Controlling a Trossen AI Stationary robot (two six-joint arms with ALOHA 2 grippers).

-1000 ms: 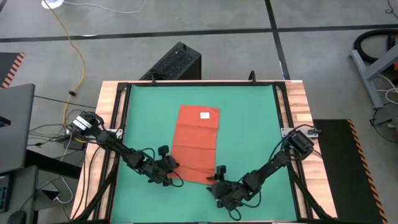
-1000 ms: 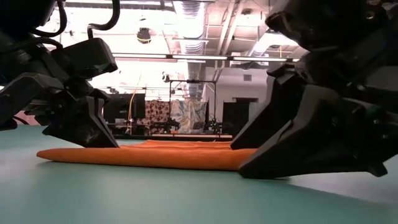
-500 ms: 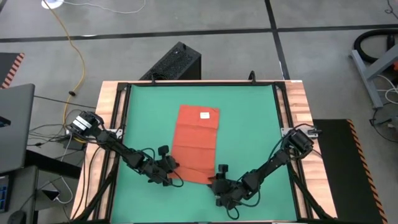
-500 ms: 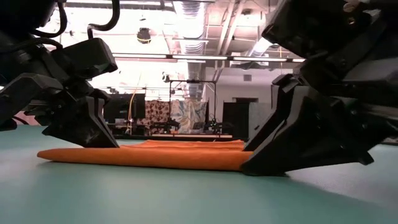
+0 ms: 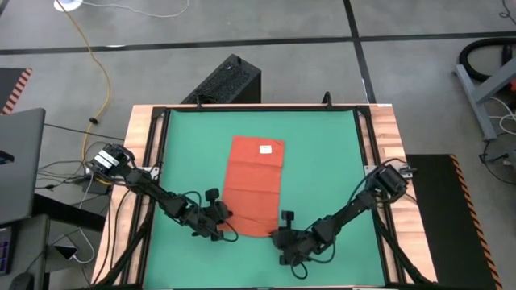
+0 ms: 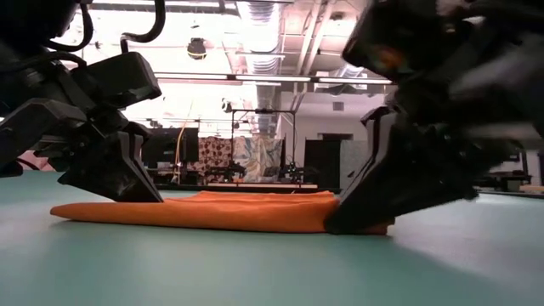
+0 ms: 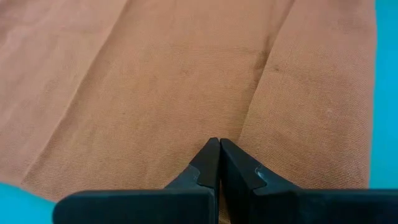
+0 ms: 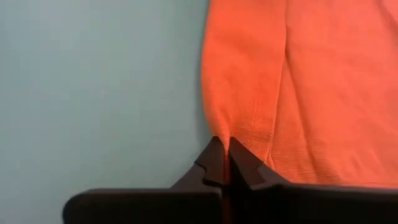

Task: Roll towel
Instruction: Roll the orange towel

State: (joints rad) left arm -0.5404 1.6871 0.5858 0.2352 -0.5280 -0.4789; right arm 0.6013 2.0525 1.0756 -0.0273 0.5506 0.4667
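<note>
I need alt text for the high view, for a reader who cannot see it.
Seen from above, an orange-red towel lies flat on a green mat. The left claw and right claw, both shut, pinch its near corners. A small white tag sits near the far edge.

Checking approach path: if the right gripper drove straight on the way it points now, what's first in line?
The towel: the right gripper is shut at its near corner, with orange cloth directly ahead. Whether it has pinched the edge can't be told for certain.
</note>
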